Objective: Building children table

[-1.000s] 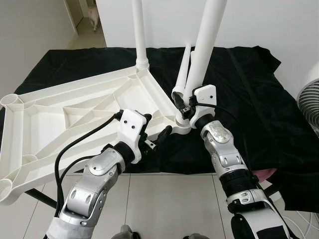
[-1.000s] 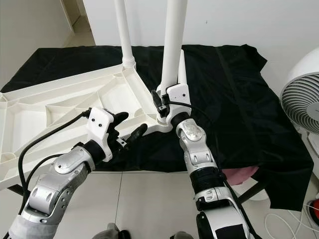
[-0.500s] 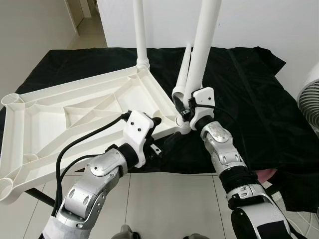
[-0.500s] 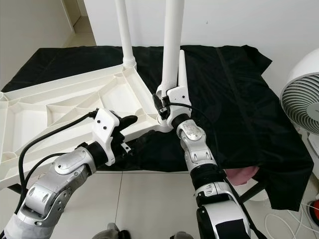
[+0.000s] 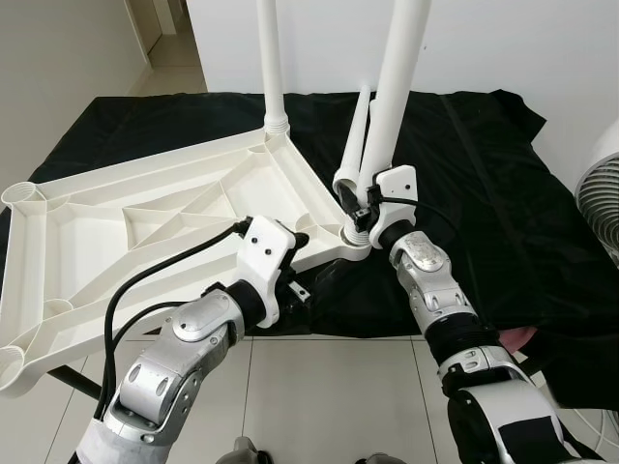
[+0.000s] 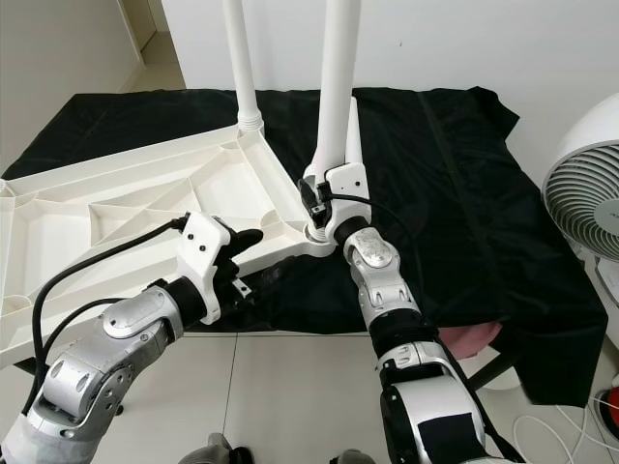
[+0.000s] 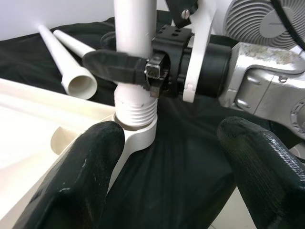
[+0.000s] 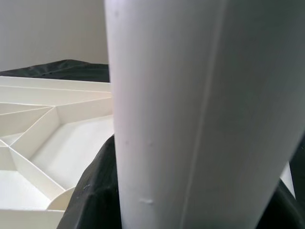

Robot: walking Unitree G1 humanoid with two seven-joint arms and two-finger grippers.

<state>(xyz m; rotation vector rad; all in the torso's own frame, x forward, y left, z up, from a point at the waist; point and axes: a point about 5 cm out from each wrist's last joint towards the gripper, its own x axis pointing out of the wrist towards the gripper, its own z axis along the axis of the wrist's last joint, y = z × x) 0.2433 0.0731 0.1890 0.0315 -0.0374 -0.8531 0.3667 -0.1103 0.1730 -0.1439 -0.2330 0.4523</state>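
While the right gripper (image 7: 125, 67) pinches the upright table leg (image 5: 387, 106) just above its thread, seated in the corner socket (image 5: 350, 244) at the upturned tabletop's (image 5: 145, 227) three o'clock, the left gripper (image 5: 302, 263), fingers spread, hovers short of that corner; screwing-in looks underway; next, bracing and twisting.

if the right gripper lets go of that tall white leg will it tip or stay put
Likely stays: the white leg stands upright with its threaded end seated in the tabletop corner socket. It looks like a light hollow tube. The right gripper is shut on it; how deep the threads sit is unclear.
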